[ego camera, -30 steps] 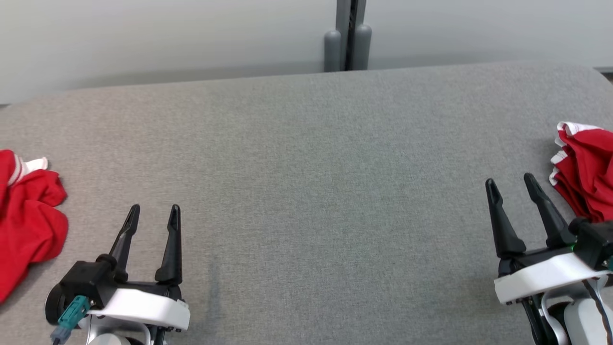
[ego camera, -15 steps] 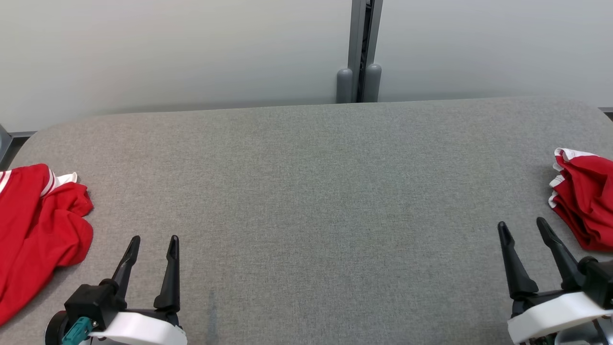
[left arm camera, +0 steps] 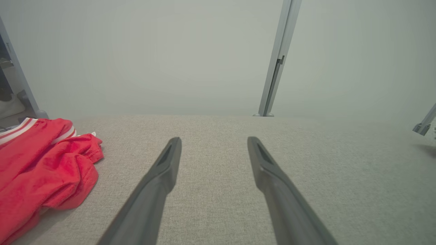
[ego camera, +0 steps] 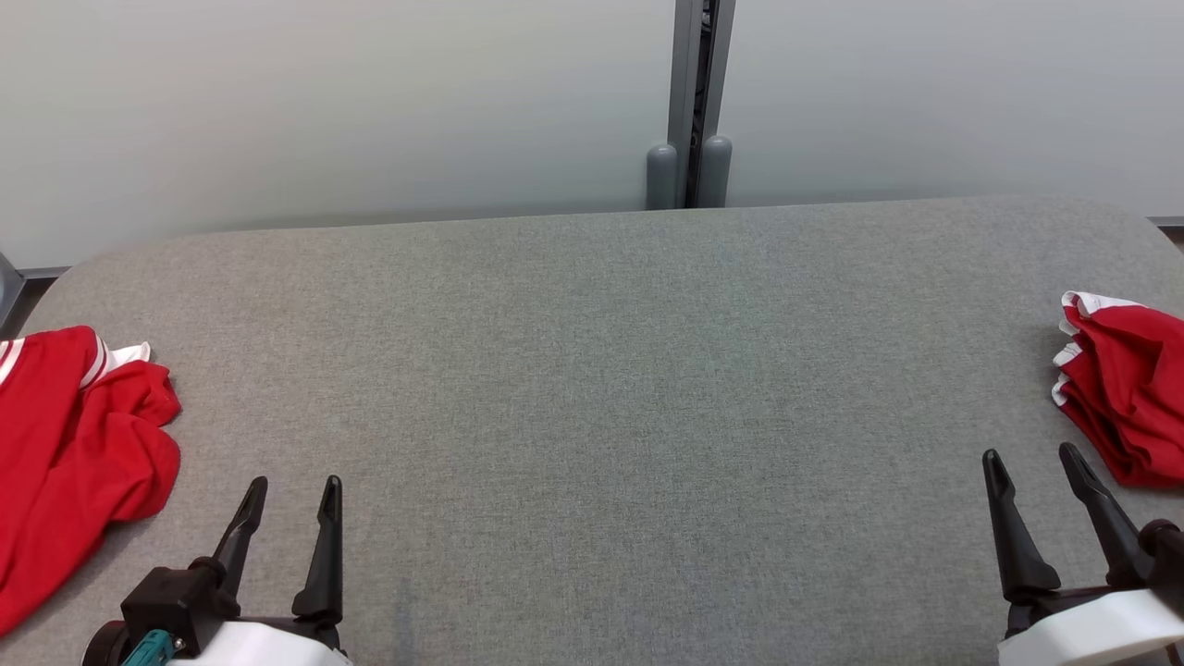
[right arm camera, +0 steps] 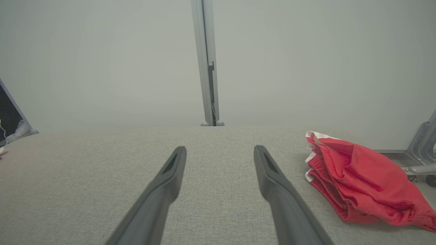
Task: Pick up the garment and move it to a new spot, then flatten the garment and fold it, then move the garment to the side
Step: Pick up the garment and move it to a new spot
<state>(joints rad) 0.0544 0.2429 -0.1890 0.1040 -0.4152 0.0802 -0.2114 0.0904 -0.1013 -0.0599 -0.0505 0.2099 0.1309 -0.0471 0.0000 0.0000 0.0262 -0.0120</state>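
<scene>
A crumpled red garment (ego camera: pixel 69 453) with white stripes lies at the left edge of the grey table (ego camera: pixel 601 388); the left wrist view has this garment (left arm camera: pixel 41 170) at its left. A second red garment (ego camera: pixel 1124 402), folded, with white trim, rests at the right edge; it appears as a folded pile (right arm camera: pixel 361 180) in the right wrist view. My left gripper (ego camera: pixel 291 488) hovers open near the front left, just right of the crumpled garment. My right gripper (ego camera: pixel 1031 461) is open at the front right, just left of the folded one. Both hold nothing.
A pale wall with a grey vertical post (ego camera: pixel 689 102) runs behind the table's far edge. A metal frame (right arm camera: pixel 422 149) stands beyond the table's right end. A shoe (right arm camera: pixel 18 131) shows past the table's left end.
The camera has tilted up, so the table and garments sit lower in the picture and more wall shows. Both grippers stay open and have slid toward the bottom edge.
</scene>
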